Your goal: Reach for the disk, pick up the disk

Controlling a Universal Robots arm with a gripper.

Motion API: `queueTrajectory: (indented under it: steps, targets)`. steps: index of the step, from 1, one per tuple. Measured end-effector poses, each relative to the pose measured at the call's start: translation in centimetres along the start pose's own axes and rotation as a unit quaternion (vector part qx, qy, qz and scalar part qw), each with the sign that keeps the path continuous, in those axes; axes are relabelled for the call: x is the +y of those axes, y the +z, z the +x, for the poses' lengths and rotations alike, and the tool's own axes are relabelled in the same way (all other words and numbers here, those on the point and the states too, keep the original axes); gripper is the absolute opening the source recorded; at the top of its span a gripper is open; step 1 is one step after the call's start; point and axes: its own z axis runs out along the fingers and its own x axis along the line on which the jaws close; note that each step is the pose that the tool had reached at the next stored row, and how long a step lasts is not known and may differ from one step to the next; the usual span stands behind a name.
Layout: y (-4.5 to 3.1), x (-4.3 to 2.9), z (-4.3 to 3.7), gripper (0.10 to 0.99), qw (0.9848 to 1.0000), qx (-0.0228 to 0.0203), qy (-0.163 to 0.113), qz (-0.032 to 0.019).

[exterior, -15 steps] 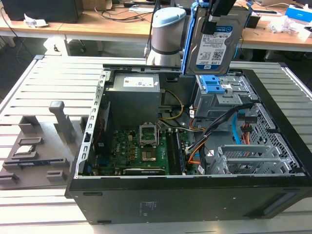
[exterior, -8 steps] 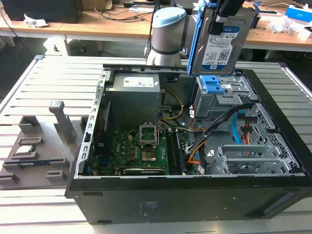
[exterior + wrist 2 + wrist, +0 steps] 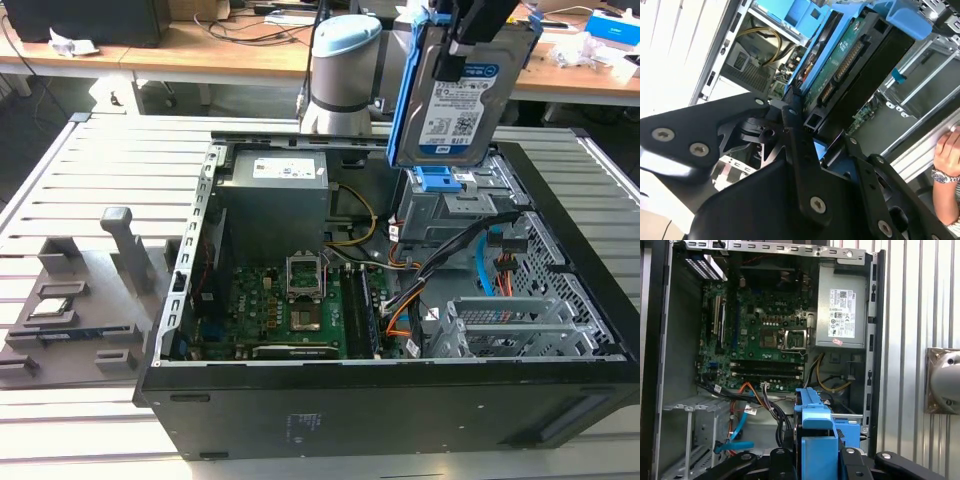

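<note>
Pick-up step is done or nearly so: the disk [image 3: 455, 95] hangs in the air above the open computer case [image 3: 560, 400], clear of the grey drive cage [image 3: 455, 215] directly beneath it. Label faces the exterior camera, blue carrier frame runs round its edges. The gripper [image 3: 470, 25] is clamped on the disk's top edge; in the second wrist view the black fingers [image 3: 795, 130] press on either side of the carrier and the drive's green circuit board side [image 3: 847, 60] shows between them. In the first wrist view the blue carrier [image 3: 815, 440] sits right between the gripper links, with the motherboard [image 3: 765, 335] and power supply [image 3: 840, 315] inside the case below.

Judgement: grasp looks firm, disk hangs roughly upright, slightly tilted. What remains calls for keeping the grip steady and keeping the disk's lower edge clear of the cage and of the cables [image 3: 430, 275] beside the cage.

A person's hand [image 3: 947, 150] with a wristwatch rests near the case edge. A grey parts tray [image 3: 70, 320] lies on the slatted table [image 3: 60, 190] beside the case, well apart from the disk.
</note>
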Motion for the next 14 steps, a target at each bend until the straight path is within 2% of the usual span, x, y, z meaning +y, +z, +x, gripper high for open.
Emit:
queueTrajectory:
  steps: [1,8,10,14]
  targets:
    - [0.01,0.03,0.61,0.369,1.0,0.0011,0.0,0.0]
    - [0.04,0.14,3.06,0.369,1.0,0.0061,0.0,-0.0003]
    - [0.05,0.19,4.18,0.369,1.0,0.0081,0.0,-0.0004]
    - [0.07,0.23,5.3,0.369,0.9999,0.0104,0.0,-0.0005]
